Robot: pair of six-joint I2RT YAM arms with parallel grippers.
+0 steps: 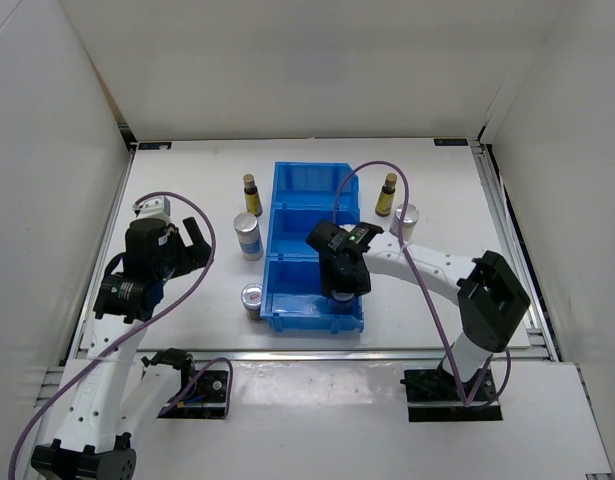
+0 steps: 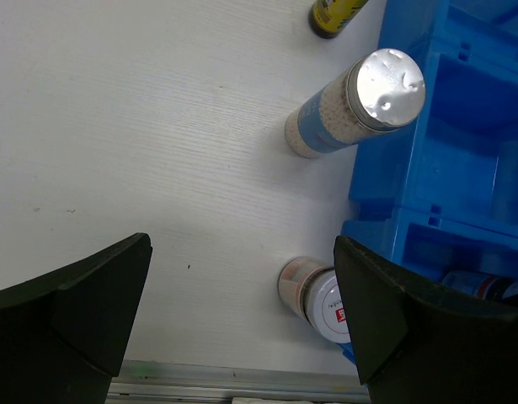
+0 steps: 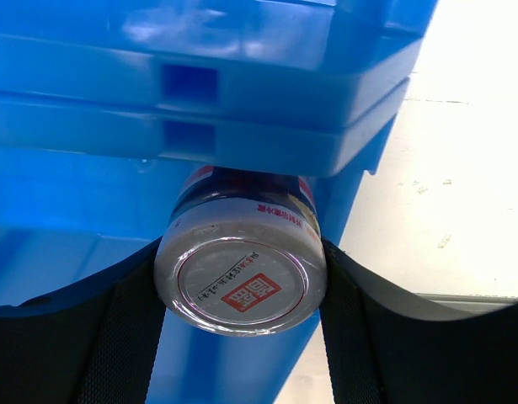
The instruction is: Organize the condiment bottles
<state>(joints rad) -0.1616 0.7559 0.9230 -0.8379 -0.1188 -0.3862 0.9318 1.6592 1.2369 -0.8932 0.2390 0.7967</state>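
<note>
We see a short silver-lidded jar (image 3: 240, 282) clamped between the right jaws in the blue bin's (image 1: 309, 185) near compartment. A second jar (image 1: 253, 299) stands on the bench (image 1: 187, 180) just beside the bin; the left jaws gape wide, empty.

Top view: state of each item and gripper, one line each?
Left amber bottle, upright on table
Right amber bottle, upright on table
Left white cylinder, upright on table
Right white cylinder, upright on table
Loose jar, upright on table
Held jar, gripped over blue bin near compartment
Left gripper, open, empty
Right gripper, shut on held jar
</note>
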